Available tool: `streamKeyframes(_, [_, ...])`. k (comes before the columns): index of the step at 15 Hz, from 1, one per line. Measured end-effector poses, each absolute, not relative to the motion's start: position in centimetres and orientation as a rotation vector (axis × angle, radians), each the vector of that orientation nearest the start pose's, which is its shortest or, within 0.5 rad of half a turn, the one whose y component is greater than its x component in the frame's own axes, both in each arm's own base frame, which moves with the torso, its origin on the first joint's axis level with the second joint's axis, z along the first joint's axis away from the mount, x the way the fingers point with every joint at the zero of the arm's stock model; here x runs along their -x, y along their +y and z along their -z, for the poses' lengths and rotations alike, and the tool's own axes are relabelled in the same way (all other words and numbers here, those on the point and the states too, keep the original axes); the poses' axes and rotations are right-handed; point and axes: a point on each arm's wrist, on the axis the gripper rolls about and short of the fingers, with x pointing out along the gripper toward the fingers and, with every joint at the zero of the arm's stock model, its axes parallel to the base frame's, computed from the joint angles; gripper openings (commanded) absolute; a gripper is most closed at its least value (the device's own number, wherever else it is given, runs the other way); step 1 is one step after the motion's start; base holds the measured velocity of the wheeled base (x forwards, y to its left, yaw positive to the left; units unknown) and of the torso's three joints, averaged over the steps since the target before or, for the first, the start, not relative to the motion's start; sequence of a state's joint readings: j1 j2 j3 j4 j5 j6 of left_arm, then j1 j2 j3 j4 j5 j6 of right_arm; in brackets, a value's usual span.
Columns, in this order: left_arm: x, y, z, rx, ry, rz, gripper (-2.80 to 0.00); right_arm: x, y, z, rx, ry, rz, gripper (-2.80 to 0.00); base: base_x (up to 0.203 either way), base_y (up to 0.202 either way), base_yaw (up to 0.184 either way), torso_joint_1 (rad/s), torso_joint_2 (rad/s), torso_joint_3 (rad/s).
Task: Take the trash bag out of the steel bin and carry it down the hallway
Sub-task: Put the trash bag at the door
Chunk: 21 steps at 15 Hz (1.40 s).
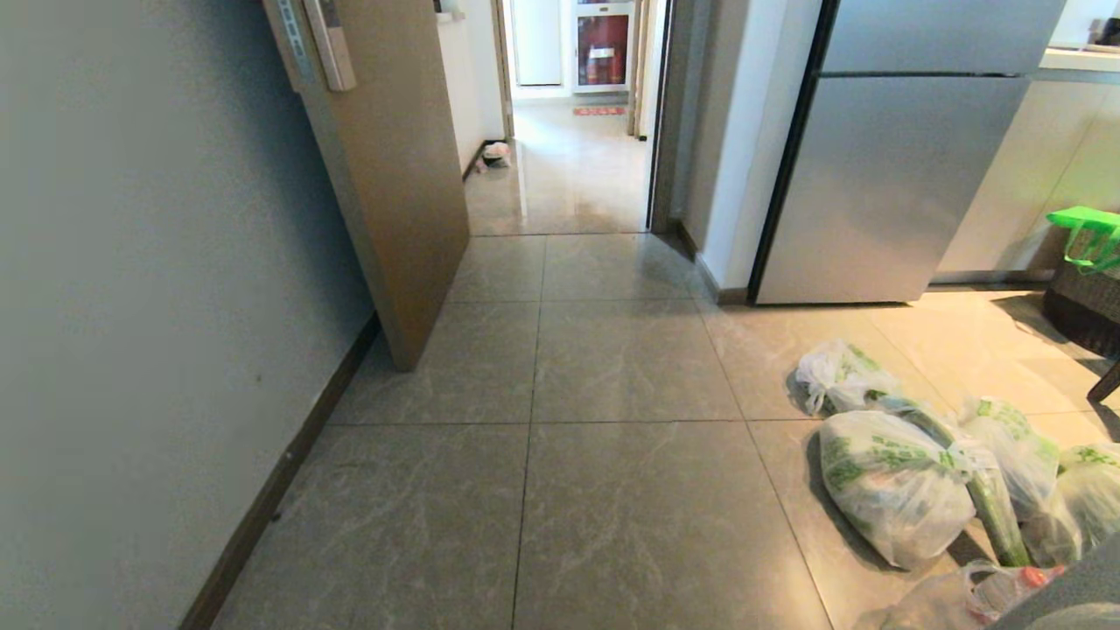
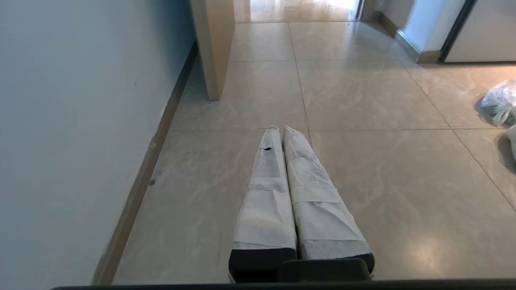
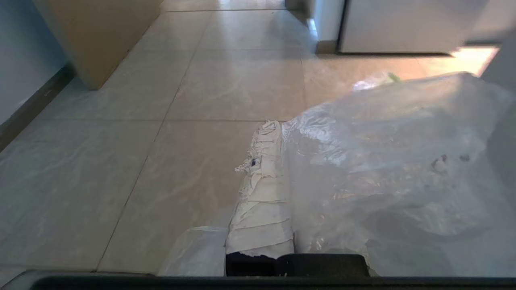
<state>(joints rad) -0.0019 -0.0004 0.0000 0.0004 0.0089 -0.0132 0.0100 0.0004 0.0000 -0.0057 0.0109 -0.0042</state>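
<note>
The trash bag [image 3: 387,161], thin clear plastic, is draped over one side of my right gripper [image 3: 280,125], which is shut on it. One white-taped finger [image 3: 264,189] shows; the other is hidden under the plastic. In the head view the bag [image 1: 949,599] hangs at the bottom right corner with rubbish showing through. My left gripper [image 2: 281,129] is shut with nothing in it, held low over the floor tiles. The hallway [image 1: 569,166] opens beyond the doorway ahead, with glossy tiles. The steel bin is out of view.
An open wooden door [image 1: 394,192] stands at the left of the doorway, along a grey wall [image 1: 131,306]. A steel fridge [image 1: 884,175] is at the right. Several white grocery bags with green print [image 1: 892,490] lie on the floor at the right. A small bag [image 1: 496,155] lies in the hallway.
</note>
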Motion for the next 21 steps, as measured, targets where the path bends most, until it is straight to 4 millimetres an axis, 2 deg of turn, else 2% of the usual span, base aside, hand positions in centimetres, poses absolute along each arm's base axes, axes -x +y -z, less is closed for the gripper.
streamKeyframes(21, [2.28,0.02,-7.53,0.015,0.001,-0.007,-2.8,2.28,0.0,-7.6,0.004,-0.006,-0.021,-2.8,0.191,0.0,0.001,0.003,0.0,0.002])
